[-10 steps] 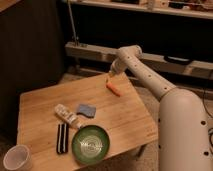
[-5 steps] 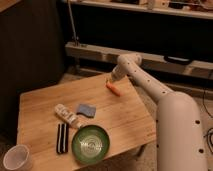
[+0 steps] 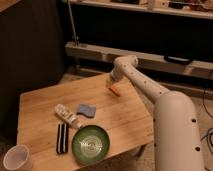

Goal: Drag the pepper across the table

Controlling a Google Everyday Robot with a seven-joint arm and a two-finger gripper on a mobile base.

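Observation:
The small orange-red pepper (image 3: 114, 90) lies on the light-wood table (image 3: 45, 100) near its far right edge. My gripper (image 3: 111, 83) hangs at the end of the white arm, directly above the far end of the pepper. The arm reaches in from the lower right and bends at an elbow above the table's far edge.
A blue sponge (image 3: 86, 109) lies mid-table. A small white bottle (image 3: 67, 116) lies left of it. A dark striped bar (image 3: 62, 137) and a green bowl (image 3: 90, 145) sit near the front edge. A white cup (image 3: 17, 159) stands off the front left corner. A shelf (image 3: 150, 55) runs behind.
The arm's elbow has dropped a little and the gripper has come down closer to the pepper. The pepper has not moved.

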